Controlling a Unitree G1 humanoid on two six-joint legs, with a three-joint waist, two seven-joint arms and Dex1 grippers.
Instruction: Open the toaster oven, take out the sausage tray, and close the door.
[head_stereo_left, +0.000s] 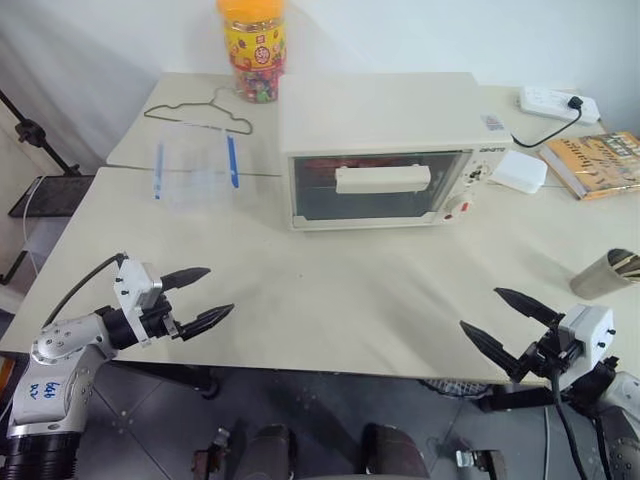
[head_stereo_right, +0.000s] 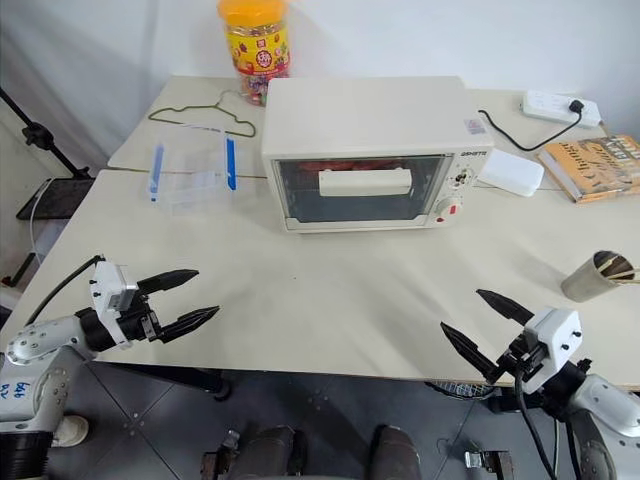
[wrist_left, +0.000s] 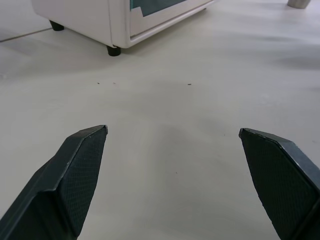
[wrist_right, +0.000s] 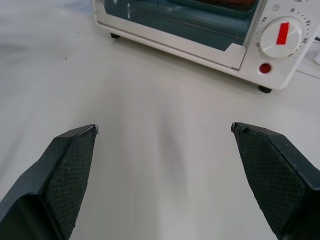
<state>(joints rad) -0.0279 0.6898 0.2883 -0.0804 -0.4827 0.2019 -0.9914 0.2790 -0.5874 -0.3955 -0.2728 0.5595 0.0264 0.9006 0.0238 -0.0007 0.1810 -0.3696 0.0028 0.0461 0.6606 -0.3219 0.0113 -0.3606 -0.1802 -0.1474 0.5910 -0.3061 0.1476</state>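
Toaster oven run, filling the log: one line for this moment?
toaster oven door: shut | left gripper: open, empty | right gripper: open, empty

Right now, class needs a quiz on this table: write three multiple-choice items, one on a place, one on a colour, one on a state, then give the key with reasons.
1. Where does the candy jar stand?
A. behind the toaster oven's left corner
B. in front of the door
C. beside the book

2. What colour is the jar's lid?
A. green
B. orange
C. black

3. How is the door?
A. hanging open
B. removed
C. shut

Key:
1 A, it stands at the table's far edge, past the wire hanger.
2 B, the lid is orange.
3 C, the glass panel and its bar handle sit flush with the oven's front.
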